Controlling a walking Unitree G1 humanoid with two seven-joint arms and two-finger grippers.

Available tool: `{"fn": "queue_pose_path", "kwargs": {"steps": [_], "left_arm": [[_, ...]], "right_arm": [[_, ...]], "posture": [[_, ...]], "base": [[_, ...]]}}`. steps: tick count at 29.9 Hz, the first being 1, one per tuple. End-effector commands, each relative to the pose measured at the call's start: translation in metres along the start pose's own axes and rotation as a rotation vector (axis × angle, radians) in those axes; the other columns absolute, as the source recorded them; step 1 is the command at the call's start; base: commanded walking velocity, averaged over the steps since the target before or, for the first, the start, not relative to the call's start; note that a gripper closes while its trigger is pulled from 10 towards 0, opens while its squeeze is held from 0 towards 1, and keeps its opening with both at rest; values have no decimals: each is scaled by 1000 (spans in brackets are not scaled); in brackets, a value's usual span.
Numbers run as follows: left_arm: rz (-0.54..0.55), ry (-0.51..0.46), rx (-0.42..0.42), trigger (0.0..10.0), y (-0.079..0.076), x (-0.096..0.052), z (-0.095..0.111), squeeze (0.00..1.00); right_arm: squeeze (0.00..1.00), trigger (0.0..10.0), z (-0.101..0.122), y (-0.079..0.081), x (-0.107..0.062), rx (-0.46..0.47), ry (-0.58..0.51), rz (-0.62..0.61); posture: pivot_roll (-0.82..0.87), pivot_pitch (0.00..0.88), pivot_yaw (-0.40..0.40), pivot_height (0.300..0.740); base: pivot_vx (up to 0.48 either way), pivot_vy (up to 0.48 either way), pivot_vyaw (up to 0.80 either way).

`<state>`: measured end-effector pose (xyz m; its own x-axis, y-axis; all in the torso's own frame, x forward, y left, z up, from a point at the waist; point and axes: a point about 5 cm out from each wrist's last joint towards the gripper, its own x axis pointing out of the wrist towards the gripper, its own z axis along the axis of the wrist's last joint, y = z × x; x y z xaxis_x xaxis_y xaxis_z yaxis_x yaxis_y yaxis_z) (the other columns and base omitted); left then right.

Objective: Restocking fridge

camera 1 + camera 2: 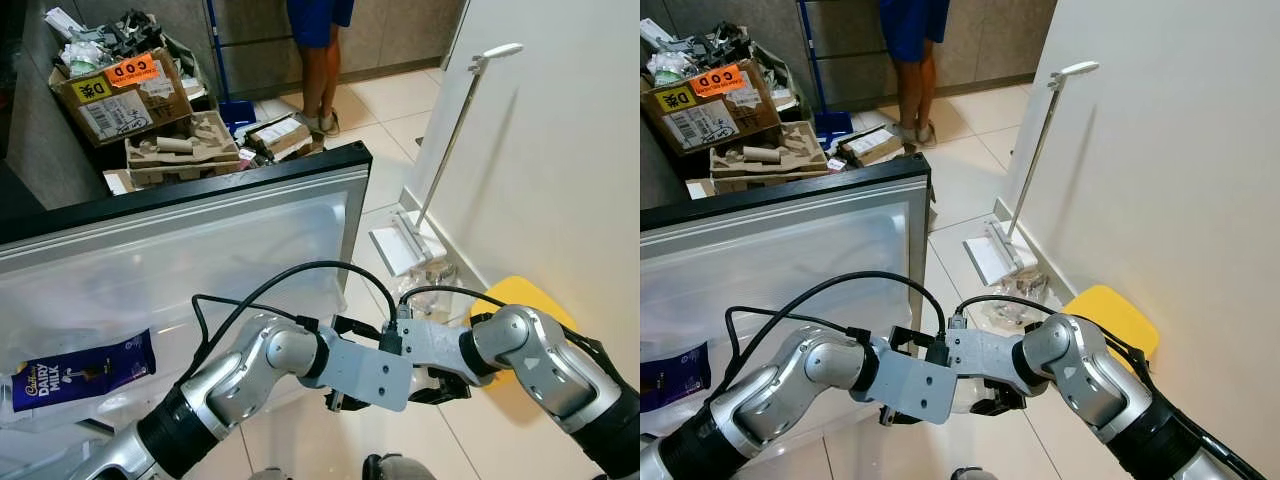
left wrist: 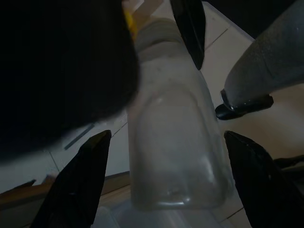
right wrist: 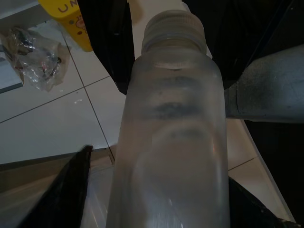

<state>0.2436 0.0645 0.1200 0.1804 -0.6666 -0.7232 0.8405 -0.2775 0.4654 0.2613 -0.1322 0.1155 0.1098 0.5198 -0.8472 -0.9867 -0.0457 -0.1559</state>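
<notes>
A clear, empty-looking plastic bottle [image 3: 171, 118] with a pale screw cap lies along both grippers' fingers, its base towards the wrist cameras. My right gripper [image 3: 161, 166] is shut on its upper body. My left gripper [image 2: 168, 134] straddles the same bottle [image 2: 175, 133], open, with floor showing in the gaps beside each finger. In the left eye view both wrists meet low over the tiled floor, left gripper [image 1: 345, 400] and right gripper [image 1: 440, 385], and they hide the bottle. The open fridge door [image 1: 200, 250] stands to my left.
A purple Dairy Milk bar [image 1: 85, 372] lies by the door's inner liner. Cardboard boxes of waste [image 1: 120, 90] stand behind the fridge, a person's legs [image 1: 320, 70] beyond. A flat mop [image 1: 440, 170] leans on the right wall, with a plastic bag [image 1: 435, 275] and a yellow object [image 1: 520, 295] below.
</notes>
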Motion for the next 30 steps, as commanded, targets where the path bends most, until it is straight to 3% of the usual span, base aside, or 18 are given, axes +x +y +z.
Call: {"fn": "queue_pose_path", "kwargs": {"steps": [1,8,20,30], "left_arm": [[-46,58,-18,10000,-7,1,-11,0],[-152,28,-84,10000,-21,5,-6,0],[-179,18,-116,10000,-26,17,2,0],[-155,91,-118,10000,-22,22,2,0]], "right_arm": [[0,10000,11,0,-7,-42,-54,-6],[0,10000,10,-2,-8,-42,-48,-18],[0,10000,18,-6,-8,-60,-72,-51],[0,10000,21,-9,1,-39,-59,-88]], "posture": [[-121,106,-60,740],[-120,109,-62,740],[-118,111,-64,740],[-116,119,-61,740]], "base": [[0,0,0],[0,0,0],[0,0,0],[0,0,0]]}}
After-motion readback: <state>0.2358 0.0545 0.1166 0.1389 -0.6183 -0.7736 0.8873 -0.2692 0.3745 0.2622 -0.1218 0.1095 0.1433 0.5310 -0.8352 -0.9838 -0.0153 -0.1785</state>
